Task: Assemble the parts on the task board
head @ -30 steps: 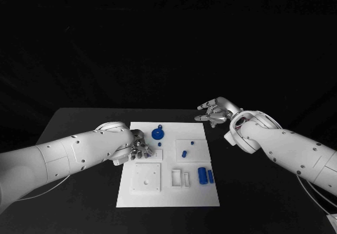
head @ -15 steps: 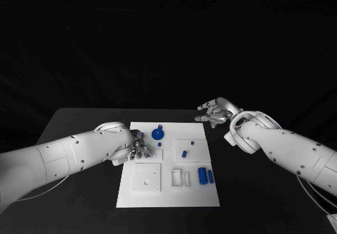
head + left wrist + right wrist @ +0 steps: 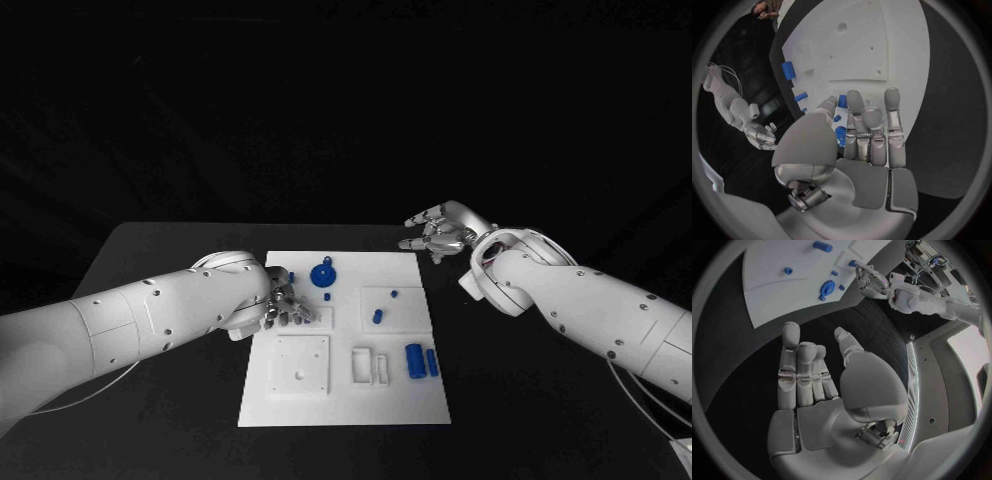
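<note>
Head view: left hand (image 3: 278,306) low over the far-left part of the white rectangular task board (image 3: 346,400), fingers bunched toward a small blue peg (image 3: 293,277); whether it grips anything, cannot tell. Round blue knobbed part (image 3: 325,272) sits just beyond its fingertips. Right hand (image 3: 444,227) waits off the board's far corner.

Left wrist view: fingers extended together above blue parts, probably lining up a pick.

Right wrist view: right hand (image 3: 817,385) spread, holding nothing, parked clear.

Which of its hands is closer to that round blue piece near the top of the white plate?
Left. The left hand sits over the task board, just beside the round blue part. The right hand hovers beyond the board's far corner.
</note>
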Available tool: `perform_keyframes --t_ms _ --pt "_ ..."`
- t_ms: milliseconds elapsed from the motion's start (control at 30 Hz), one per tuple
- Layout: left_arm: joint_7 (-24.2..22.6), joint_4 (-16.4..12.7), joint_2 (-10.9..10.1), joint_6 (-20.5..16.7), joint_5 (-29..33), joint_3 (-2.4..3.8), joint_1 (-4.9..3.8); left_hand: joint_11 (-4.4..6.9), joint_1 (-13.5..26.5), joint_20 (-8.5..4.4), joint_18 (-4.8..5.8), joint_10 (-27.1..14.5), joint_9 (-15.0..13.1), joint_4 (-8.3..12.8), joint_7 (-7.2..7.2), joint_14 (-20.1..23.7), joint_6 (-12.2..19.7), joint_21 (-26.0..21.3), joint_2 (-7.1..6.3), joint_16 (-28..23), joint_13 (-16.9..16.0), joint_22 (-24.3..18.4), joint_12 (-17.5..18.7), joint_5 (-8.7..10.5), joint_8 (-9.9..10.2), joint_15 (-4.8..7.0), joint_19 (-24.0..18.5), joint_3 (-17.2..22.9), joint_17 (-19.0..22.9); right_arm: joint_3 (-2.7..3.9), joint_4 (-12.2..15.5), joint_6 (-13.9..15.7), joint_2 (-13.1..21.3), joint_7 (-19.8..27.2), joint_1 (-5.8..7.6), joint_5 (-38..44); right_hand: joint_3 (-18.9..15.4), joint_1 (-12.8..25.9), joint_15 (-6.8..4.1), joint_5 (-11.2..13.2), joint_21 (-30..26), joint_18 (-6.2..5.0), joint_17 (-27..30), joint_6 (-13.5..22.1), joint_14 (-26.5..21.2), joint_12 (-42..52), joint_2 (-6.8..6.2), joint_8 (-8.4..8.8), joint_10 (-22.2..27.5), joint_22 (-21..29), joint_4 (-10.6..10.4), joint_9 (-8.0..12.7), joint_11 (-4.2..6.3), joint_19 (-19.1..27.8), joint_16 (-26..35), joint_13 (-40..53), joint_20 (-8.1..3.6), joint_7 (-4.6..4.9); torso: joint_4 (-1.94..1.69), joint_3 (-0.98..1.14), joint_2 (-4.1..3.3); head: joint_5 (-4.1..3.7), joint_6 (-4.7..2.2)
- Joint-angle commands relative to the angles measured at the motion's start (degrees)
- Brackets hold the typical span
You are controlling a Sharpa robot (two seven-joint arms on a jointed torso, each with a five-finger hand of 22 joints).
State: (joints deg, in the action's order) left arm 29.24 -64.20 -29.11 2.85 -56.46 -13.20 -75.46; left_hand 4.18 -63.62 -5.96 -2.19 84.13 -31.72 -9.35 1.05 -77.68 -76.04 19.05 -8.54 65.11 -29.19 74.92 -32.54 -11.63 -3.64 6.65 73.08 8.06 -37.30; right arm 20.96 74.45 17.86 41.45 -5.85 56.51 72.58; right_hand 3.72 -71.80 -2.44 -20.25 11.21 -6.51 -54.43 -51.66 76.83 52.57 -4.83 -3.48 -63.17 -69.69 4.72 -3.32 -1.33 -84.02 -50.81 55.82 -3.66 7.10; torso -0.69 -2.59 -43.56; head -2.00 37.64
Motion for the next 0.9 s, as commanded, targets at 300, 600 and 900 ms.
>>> perform_keyframes --t_ms 300,600,900 --pt "-0.18 -0.24 -0.35 0.42 0.2 0.01 0.0 -0.36 -0.23 -0.29 0.6 2.05 -1.03 -4.14 -0.28 0.56 -0.17 -0.53 -1.76 -0.03 -0.41 1.04 0.27 2.65 -0.11 -0.2 -0.03 -4.23 0.13 0.03 -0.16 -0.69 -0.02 0.55 -0.07 -0.22 -0.13 0.2 -0.2 -0.39 -0.25 -1.15 0.08 0.66 -0.13 0.02 -0.33 0.19 0.18 0.11 -0.49 0.01 0.08 -1.87 0.1 -0.04 0.0 0.08 -0.04 -0.04 0.01 -0.09 -0.01" --pt "-0.13 -0.25 -0.51 -0.18 0.76 0.02 0.0 -0.36 -0.34 -0.33 0.63 2.06 -1.18 -5.54 -0.26 0.58 -0.2 -0.54 -1.66 0.05 -0.39 1.05 0.23 3.12 -0.11 -0.18 0.02 -4.48 0.19 0.03 -0.22 -0.7 -0.03 0.53 -0.09 -0.25 -0.13 0.2 -0.2 -0.39 -0.25 -1.15 0.08 0.66 -0.13 0.02 -0.33 0.19 0.18 0.11 -0.49 0.01 0.08 -1.87 0.1 -0.04 0.0 0.08 -0.01 -0.03 -0.01 0.01 -0.09" --pt "-0.34 -0.83 -0.51 -0.8 1.35 0.02 0.01 -0.6 -0.08 -0.62 0.99 1.58 -1.02 -5.69 -0.54 1.14 0.72 -0.85 -1.73 -0.48 -0.21 0.98 0.94 3.24 -0.07 -0.23 -0.28 -4.57 0.55 0.03 -0.27 -0.72 0.03 0.53 -0.12 -0.33 -0.13 0.2 -0.2 -0.39 -0.25 -1.15 0.08 0.66 -0.13 0.02 -0.33 0.19 0.18 0.11 -0.49 0.01 0.08 -1.87 0.1 -0.04 0.0 0.08 -0.04 0.0 0.0 -0.08 -0.07"
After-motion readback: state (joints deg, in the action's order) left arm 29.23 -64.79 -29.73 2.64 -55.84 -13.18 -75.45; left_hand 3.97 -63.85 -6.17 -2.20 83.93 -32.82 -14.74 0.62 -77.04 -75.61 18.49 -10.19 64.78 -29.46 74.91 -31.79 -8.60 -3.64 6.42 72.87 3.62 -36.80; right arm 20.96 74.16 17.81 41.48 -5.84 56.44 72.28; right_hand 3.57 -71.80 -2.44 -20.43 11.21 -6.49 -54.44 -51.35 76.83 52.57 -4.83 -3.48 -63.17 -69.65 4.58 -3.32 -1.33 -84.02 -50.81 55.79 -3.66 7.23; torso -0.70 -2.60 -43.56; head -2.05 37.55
